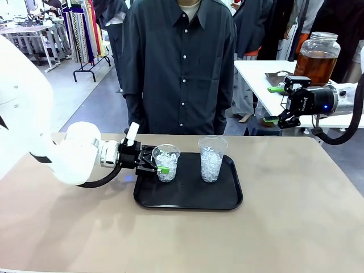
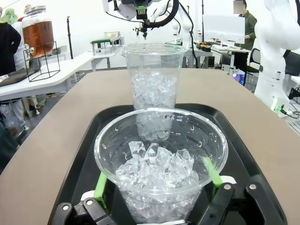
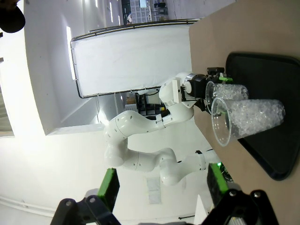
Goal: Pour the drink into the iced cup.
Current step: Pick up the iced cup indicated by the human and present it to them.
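Two clear plastic cups of ice stand on a black tray [image 1: 187, 202]. My left gripper [image 1: 161, 162] reaches in from the left and straddles the left iced cup [image 1: 166, 161], low on its wall. In the left wrist view this cup [image 2: 159, 164] sits between the green pads [image 2: 101, 185] of my left gripper [image 2: 157, 183], jaws open, with slim gaps at the wall. The right iced cup [image 1: 211, 158] stands free. The drink [image 1: 316, 58], amber in a lidded glass jar, is on the white side table at the far right. My right gripper [image 1: 274, 105] hovers open just in front of it.
A person in a dark shirt [image 1: 179, 62] stands at the far edge of the table, right behind the tray. The white side table [image 1: 261, 74] carries the jar on a wire stand [image 2: 42, 58]. Bare tan tabletop [image 1: 296, 216] lies right of and in front of the tray.
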`<action>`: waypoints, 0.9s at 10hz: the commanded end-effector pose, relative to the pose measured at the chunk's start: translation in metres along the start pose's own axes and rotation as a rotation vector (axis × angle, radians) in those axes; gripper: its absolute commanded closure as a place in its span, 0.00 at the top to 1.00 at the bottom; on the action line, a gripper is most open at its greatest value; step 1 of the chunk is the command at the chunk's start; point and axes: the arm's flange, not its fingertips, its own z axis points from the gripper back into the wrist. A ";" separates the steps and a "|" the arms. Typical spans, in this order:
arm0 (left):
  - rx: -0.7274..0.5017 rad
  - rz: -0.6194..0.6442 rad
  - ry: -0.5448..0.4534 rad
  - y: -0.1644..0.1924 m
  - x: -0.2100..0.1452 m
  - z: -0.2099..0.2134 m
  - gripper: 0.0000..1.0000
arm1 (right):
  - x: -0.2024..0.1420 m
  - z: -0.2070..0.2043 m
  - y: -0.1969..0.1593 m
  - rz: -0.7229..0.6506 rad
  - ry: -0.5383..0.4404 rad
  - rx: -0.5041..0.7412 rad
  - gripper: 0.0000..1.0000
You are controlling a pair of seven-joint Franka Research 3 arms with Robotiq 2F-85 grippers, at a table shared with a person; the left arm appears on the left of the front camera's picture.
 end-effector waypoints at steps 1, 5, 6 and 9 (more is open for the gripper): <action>0.008 -0.001 0.003 0.002 -0.002 -0.008 0.80 | 0.000 0.000 0.002 0.003 -0.003 -0.001 1.00; 0.019 0.015 -0.015 0.003 0.000 -0.008 0.80 | 0.000 0.000 0.002 0.003 -0.003 -0.001 1.00; 0.020 0.010 -0.017 0.002 0.000 -0.009 0.80 | 0.000 0.000 0.002 0.003 -0.003 -0.001 1.00; 0.035 -0.016 -0.064 0.002 0.016 -0.006 0.80 | 0.000 0.000 0.002 0.003 -0.003 -0.001 1.00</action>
